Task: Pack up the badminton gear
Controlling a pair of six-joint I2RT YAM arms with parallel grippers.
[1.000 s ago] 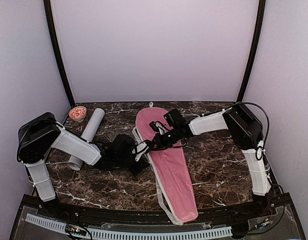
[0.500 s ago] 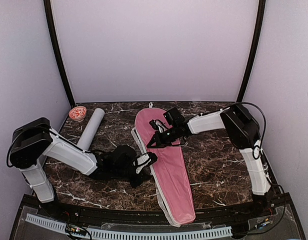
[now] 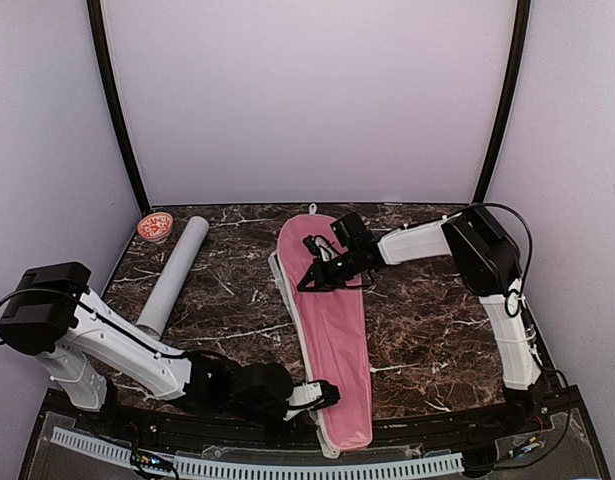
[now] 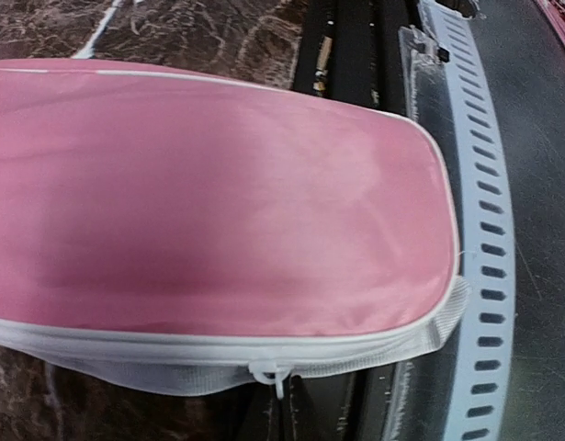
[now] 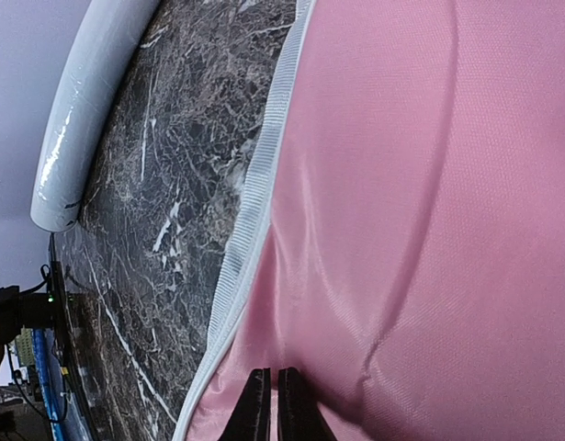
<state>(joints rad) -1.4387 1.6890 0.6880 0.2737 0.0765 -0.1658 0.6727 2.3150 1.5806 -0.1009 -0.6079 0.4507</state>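
The pink racket-shaped cover (image 3: pixel 332 330) lies lengthwise on the marble table, wide end at the back and narrow end at the front edge. My left gripper (image 3: pixel 325 393) is low at that narrow end, shut on the white zipper pull (image 4: pixel 268 372) on the cover's white edging. Its dark fingertips (image 4: pixel 282 397) barely show under the pull. My right gripper (image 3: pixel 305 283) rests on the wide part and is shut, pinching a fold of the pink fabric (image 5: pixel 429 184) between its black fingers (image 5: pixel 257 404). The long white tube (image 3: pixel 172 275) lies to the left, also in the right wrist view (image 5: pixel 89 101).
A small red-patterned round cap (image 3: pixel 155 226) sits at the back left beside the tube's far end. A white slotted rail (image 3: pixel 287 468) runs along the table's front edge, just past the cover's narrow end (image 4: pixel 489 230). Tent poles and walls close in the sides.
My left gripper has slid from the cover's middle down its left edge to the narrow front end. The cover has shifted straighter. My right gripper stayed on the wide part, moving slightly back.
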